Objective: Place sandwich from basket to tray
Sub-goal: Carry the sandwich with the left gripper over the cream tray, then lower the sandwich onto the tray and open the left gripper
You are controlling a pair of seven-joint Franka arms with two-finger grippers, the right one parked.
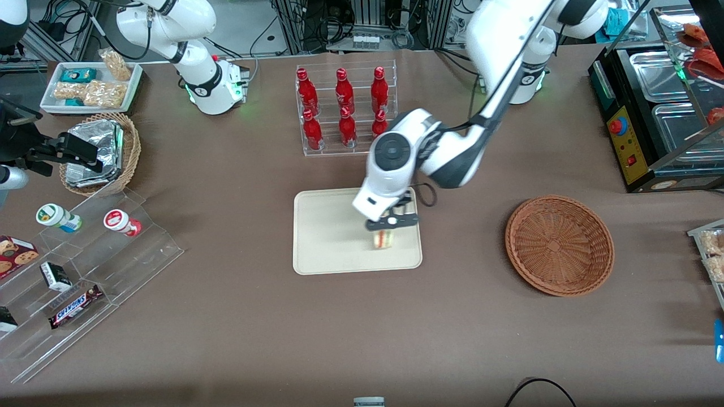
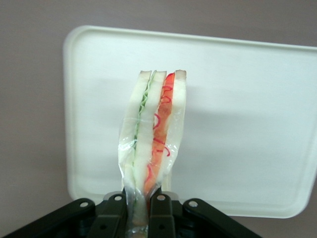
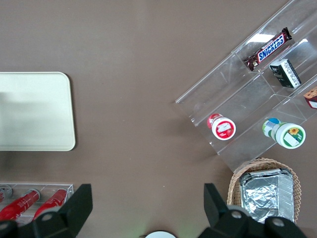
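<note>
1. Nearest the front camera on the working side: basket (image 1: 559, 245) sat on the table with nothing in it, well apart from the tray, toward the working arm's end.
2. Tray (image 1: 322, 237) lay flat mid-table, its bare surface showing around the load.
3. Gripper (image 1: 390, 222) hung over the tray, inside the rim on the edge toward the basket. Its fingers (image 2: 115, 210) were closed narrow on one end of the sandwich (image 1: 383, 238), pinching the wrap and bread between them.
4. Sandwich (image 2: 154, 134) stuck straight out from the fingertips, long axis in line with the gripper's reach, layers on edge: green filling on one side, orange-red on the other. In the wrist view the free end pointed at the tray (image 2: 247, 99), which filled the background.
5. Key relation: the sandwich was directly under the gripper and over the tray, not over bare table. Whether its lower end touched the tray was not clear from either view.
6. Judgement: transfer was nearly done. What remained was lower, then open. No sideways move looked needed.
7. Risk: it was held on edge by one end, so on release it would probably tip flat. There was more tray room toward the parked arm's end than toward the near rim.
8. Farther from the camera: rack of red bottles (image 1: 342, 110), clear of the drop zone.
</note>
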